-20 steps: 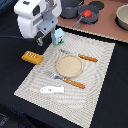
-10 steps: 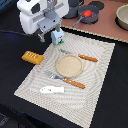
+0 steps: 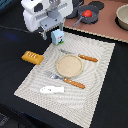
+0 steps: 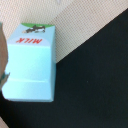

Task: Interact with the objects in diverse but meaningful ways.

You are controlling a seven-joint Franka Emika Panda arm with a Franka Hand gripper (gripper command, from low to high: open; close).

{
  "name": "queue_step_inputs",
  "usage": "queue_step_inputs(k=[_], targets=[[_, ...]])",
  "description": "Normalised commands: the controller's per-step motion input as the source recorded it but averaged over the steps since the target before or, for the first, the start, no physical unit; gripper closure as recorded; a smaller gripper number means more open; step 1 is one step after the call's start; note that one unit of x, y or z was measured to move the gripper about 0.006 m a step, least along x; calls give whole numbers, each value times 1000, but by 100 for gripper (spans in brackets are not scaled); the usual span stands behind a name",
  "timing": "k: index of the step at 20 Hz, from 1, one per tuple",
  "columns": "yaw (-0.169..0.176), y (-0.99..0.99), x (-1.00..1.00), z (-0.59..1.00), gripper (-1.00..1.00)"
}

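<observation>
**At the mat's far corner: arm poised over the milk carton**

At the far corner of the striped placemat (image 3: pixel 95 75), toward the exterior view's left, the milk carton (image 3: pixel 58 36) stands upright, right by the mat's edge w/ the black tabletop (image 3: pixel 15 30) just beyond. The wrist view looks straight down on its pale-blue top and the red "MILK" lettering (image 4: pixel 29 41), showing the carton partly on cloth, partly over the dark surface. It appears to sit there as part of a mock table setting: round tan plate (image 3: pixel 68 65) mid-mat, orange-handled knife (image 3: pixel 80 56) on its far side, orange-handled fork (image 3: pixel 66 80) on its near side, and a flat white fish piece (image 3: pixel 52 90) near the mat's front edge. The golden bread loaf (image 3: pixel 31 57) lies off the mat on the black top, well apart from the carton. On the brown board (image 3: pixel 102 25) behind, a red tomato (image 3: pixel 88 13) sits in a dark pot (image 3: pixel 89 18).

The Franka's white wrist housing hangs directly above the carton, gripper (image 3: pixel 56 33) pointed down. Fingers are mostly hidden behind housing and carton; they stand wide apart and don't clasp the carton. Judged by pose, approx. a grasp or release at the carton is the step in hand.
</observation>
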Motion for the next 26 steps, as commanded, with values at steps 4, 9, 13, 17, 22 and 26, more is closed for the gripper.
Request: queue_step_inputs(k=[4, 9, 13, 17, 22, 26], targets=[[-57, 293, 399, 54, -100], [-5, 262, 277, 0, -100], [0, 214, 119, -83, -100], [0, 225, 33, -149, -100], [0, 183, 0, -198, -100], [0, 164, 0, -227, -100]])
